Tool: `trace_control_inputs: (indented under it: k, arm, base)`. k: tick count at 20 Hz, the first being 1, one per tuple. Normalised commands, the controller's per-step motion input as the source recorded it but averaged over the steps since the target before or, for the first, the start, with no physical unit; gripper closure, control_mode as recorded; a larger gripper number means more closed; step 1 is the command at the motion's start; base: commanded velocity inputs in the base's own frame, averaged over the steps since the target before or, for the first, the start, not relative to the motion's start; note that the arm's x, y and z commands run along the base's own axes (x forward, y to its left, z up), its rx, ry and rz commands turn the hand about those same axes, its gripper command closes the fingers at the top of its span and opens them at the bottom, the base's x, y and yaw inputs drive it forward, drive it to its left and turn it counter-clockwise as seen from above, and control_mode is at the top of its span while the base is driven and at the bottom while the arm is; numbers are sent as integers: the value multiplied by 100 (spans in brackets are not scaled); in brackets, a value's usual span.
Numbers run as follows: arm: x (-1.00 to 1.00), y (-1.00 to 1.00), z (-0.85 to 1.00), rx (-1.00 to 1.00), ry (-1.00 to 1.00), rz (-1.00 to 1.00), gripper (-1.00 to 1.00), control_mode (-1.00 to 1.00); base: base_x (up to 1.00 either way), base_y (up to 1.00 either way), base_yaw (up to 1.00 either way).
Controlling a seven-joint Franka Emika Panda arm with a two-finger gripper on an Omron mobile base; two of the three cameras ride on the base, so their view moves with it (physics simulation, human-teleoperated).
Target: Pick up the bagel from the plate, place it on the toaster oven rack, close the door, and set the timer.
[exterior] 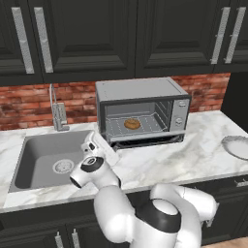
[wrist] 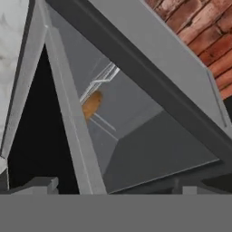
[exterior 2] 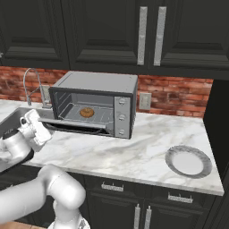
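The golden-brown bagel (exterior: 131, 124) (exterior 2: 86, 112) (wrist: 92, 104) lies on the wire toaster oven rack (exterior: 147, 127) (exterior 2: 103, 117) inside the grey toaster oven (exterior: 140, 89). Its door (exterior: 147, 140) (exterior 2: 74, 126) hangs partly open. My gripper (exterior: 107, 151) (exterior 2: 44, 130) (wrist: 115, 188) hovers low at the door's front left corner, open, with nothing between its fingers. In the hand view the oven appears tilted, seen along the door's grey frame (wrist: 72, 122) into the cavity. The pale plate (exterior: 237, 147) (exterior 2: 188, 161) sits bare on the counter far to the right.
A steel sink (exterior: 48, 160) with a faucet (exterior: 58, 114) lies just left of the oven, under my arm. The control panel with three knobs (exterior 2: 121, 117) is on the oven's right side. Marble counter (exterior 2: 134, 152) stretches between oven and plate. Dark cabinets hang above.
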Motion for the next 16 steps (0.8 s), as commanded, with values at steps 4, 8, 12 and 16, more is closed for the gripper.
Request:
trace_control_inputs:
  k: [4,8,12,16]
  arm:
    - [46,-14,39,-19,0,42,-100,-100]
    - [37,-16,32,-21,0,44,-100,-100]
    - [45,-17,28,-20,0,44,-100,-100]
    - [40,-2,25,-22,3,40,-100,-100]
  base:
    - [0,0,0]
    - [0,0,0]
    - [0,0,0]
    - [0,0,0]
